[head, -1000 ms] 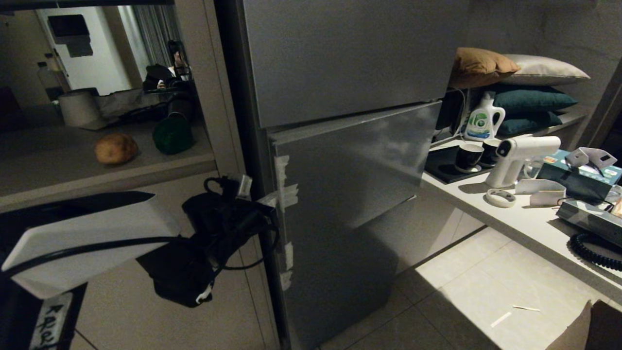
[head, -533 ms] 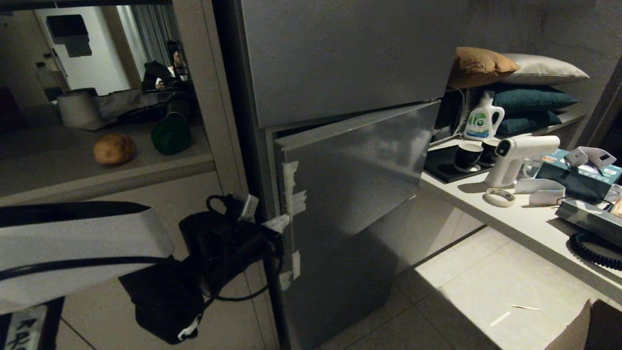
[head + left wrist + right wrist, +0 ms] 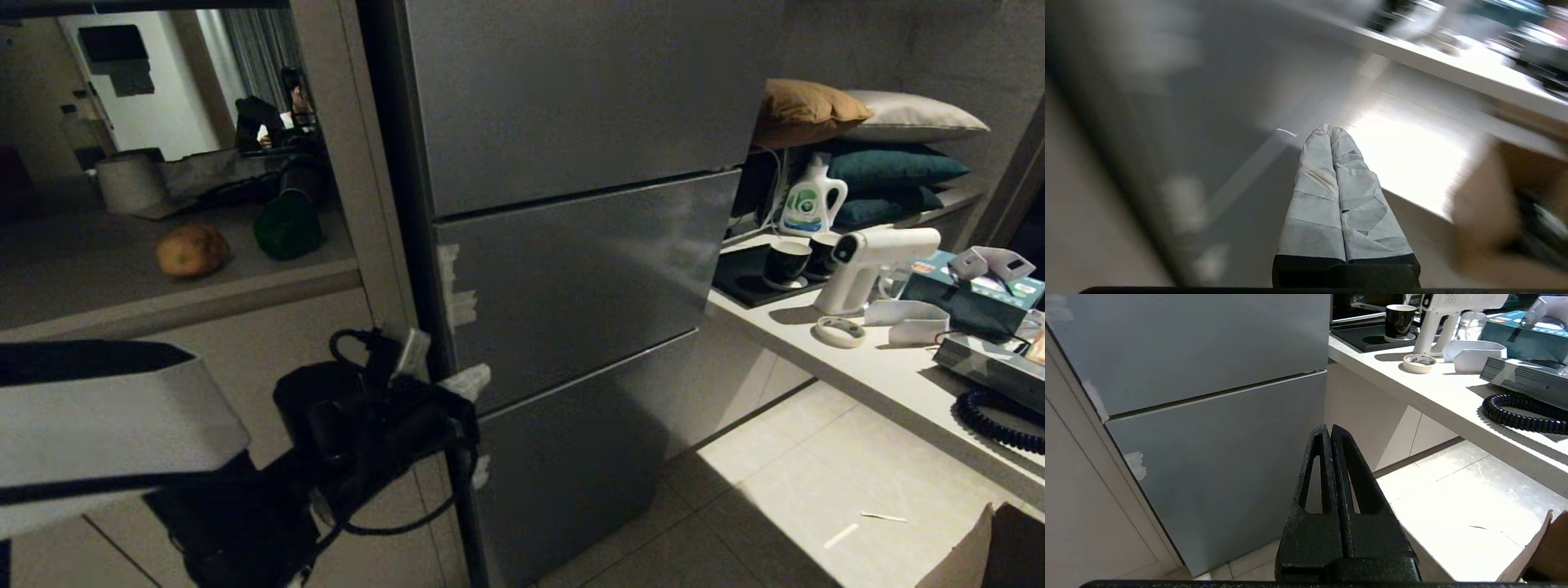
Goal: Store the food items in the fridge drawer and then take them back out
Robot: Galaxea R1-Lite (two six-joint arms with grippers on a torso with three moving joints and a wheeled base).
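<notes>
At the lower left corner of the fridge drawer, your left gripper moves with taped fingers pressed together, empty; the flat grey metallic front sits flush, tape scraps along its edge; lumpy tan potato and glossy green pepper wait on the matte shelf, well apart; right gripper also closed, idle.

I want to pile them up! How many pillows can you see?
4, all stacked on the shelf at the right: a tan pillow, a grey pillow, and two teal pillows underneath. More may be hidden.
</notes>
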